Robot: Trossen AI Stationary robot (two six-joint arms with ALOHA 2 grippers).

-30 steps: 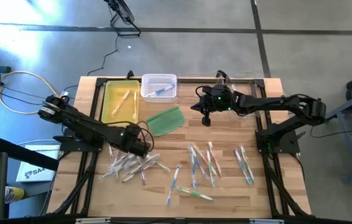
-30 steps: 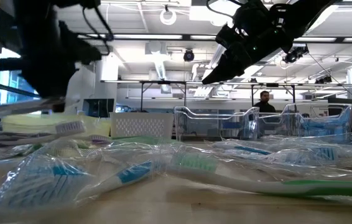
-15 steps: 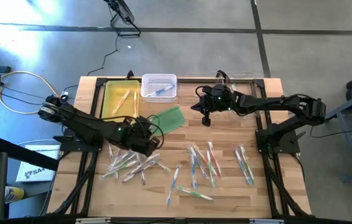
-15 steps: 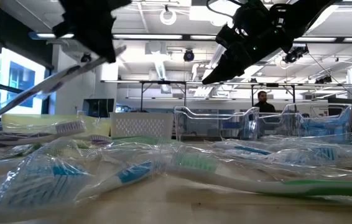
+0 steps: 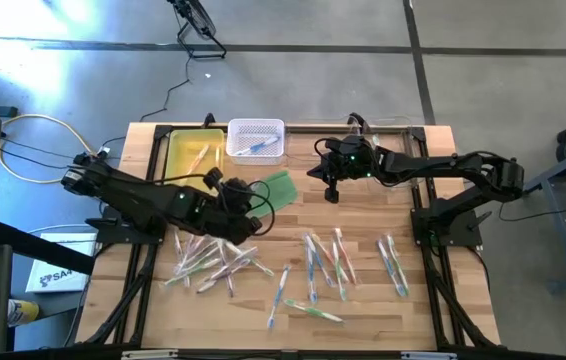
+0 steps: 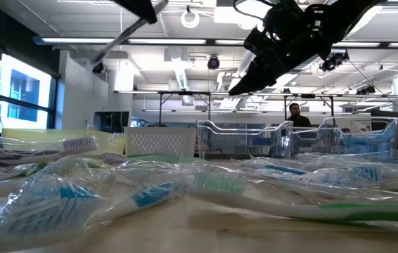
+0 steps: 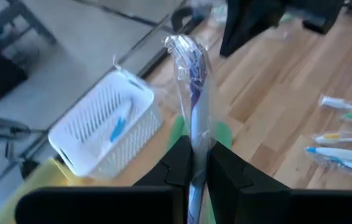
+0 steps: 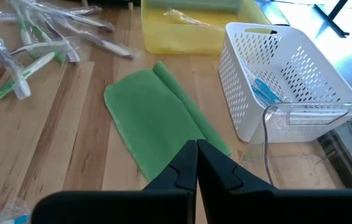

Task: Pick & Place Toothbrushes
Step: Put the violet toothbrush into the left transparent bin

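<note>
Wrapped toothbrushes lie flat on the wooden table in a left pile (image 5: 213,262), a middle group (image 5: 323,260) and a right group (image 5: 393,262). My left gripper (image 5: 233,207) hangs above the table between the left pile and the green pad (image 5: 268,190), shut on one clear-wrapped toothbrush (image 7: 191,93) with a purple handle. In the low view that toothbrush (image 6: 125,31) slants down from the gripper at the top edge. My right gripper (image 5: 331,192) hovers shut over the far middle of the table, past the green pad (image 8: 157,118), touching nothing. My left gripper pinches the wrapped toothbrush between its two fingers (image 7: 179,165), across its shaft (image 7: 194,146). The toothbrush is lifted clear of the table. Its wrapped end (image 7: 185,46) sticks out well beyond the fingertips; the other end is hidden behind the fingers.
A white perforated basket (image 5: 256,140) with a blue toothbrush (image 8: 263,93) inside stands at the far edge. Left of it is a yellow tray (image 5: 193,160) holding toothbrushes. A clear bin (image 6: 245,140) stands at the far right. A person (image 6: 298,112) is in the room behind.
My left gripper has risen from the left pile with the wrapped toothbrush, lifting it clear, and has moved toward the far edge and the green pad. In the low view it has climbed almost out of the top. The right arm has kept still.
</note>
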